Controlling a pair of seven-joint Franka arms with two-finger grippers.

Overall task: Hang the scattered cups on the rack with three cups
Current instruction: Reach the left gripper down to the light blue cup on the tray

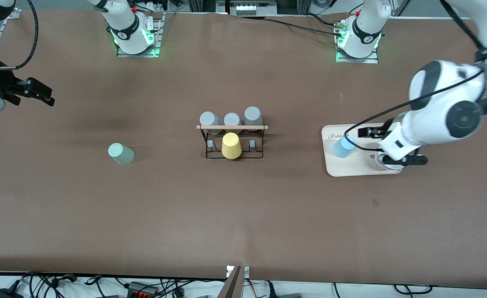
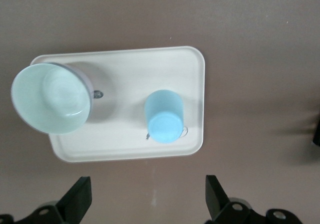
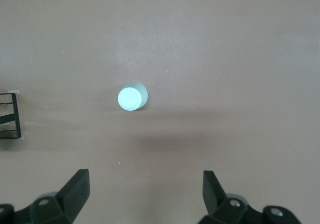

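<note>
Bench (image 1: 243, 215) holds, mid-way, the rack (image 1: 232, 140) (yellow cup (image 1: 231, 145) hung on it, grey cups (image 1: 230, 118) along its back row). Cream tray (image 1: 351, 167), toward the left arm's end: blue cup (image 1: 343, 147) inverted on it, left gripper (image 2: 147, 199) above, fingers apart. Mint cup (image 1: 121, 153), inverted on the bench toward the right arm's end; right gripper (image 3: 145, 196) hovers above the bench near it, fingers apart.

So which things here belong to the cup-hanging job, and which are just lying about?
Job:
- light blue cup, upside down on the tray
- mint cup, on the table toward the right arm's end
- rack, with the yellow cup and three grey cups on it
- left gripper, open over the tray
- right gripper, open

Lying about:
- tray
- bowl
</note>
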